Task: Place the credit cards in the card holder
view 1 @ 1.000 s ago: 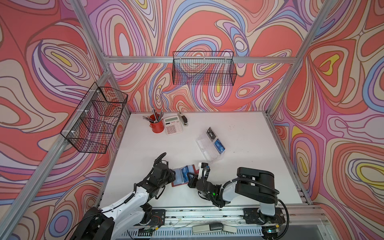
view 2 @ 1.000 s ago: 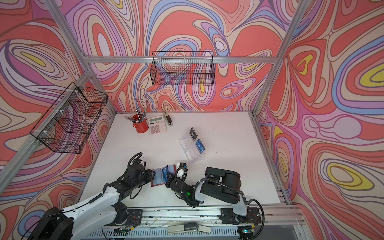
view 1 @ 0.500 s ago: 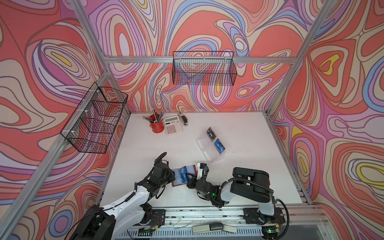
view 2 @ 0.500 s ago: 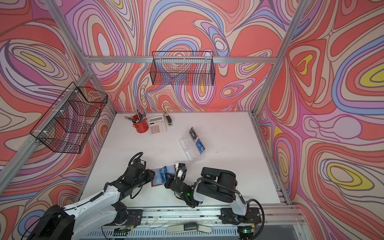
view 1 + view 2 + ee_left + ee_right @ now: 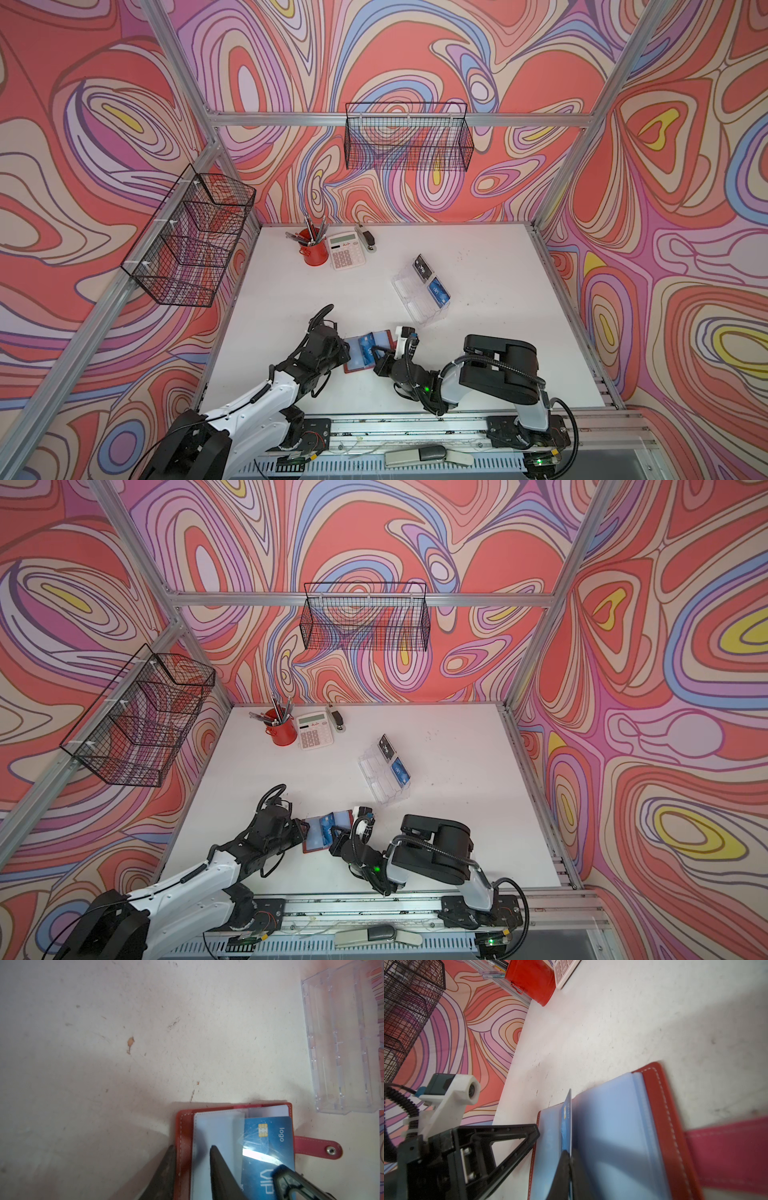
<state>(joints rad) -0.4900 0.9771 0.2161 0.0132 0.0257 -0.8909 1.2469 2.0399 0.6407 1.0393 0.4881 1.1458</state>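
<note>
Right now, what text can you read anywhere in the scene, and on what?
"logo": blue card in the red holder, beside its chip.
"VIP": same blue card, large pale letters.
"VIP": black card in the clear stand, barely legible.
Blue card in stand: pale mark, too small.
Calculator keys and display: too small.

— What sort of place is this?
— A robot test cell: aluminium frame [image 5: 399, 118], printed swirl-pattern walls [image 5: 104, 124], two arms bolted to a rail [image 5: 415, 424].
— And the counter [image 5: 490, 266]?
— Staged like an office desk: pen cup [image 5: 312, 252], calculator [image 5: 346, 250], wire baskets [image 5: 409, 141].
</note>
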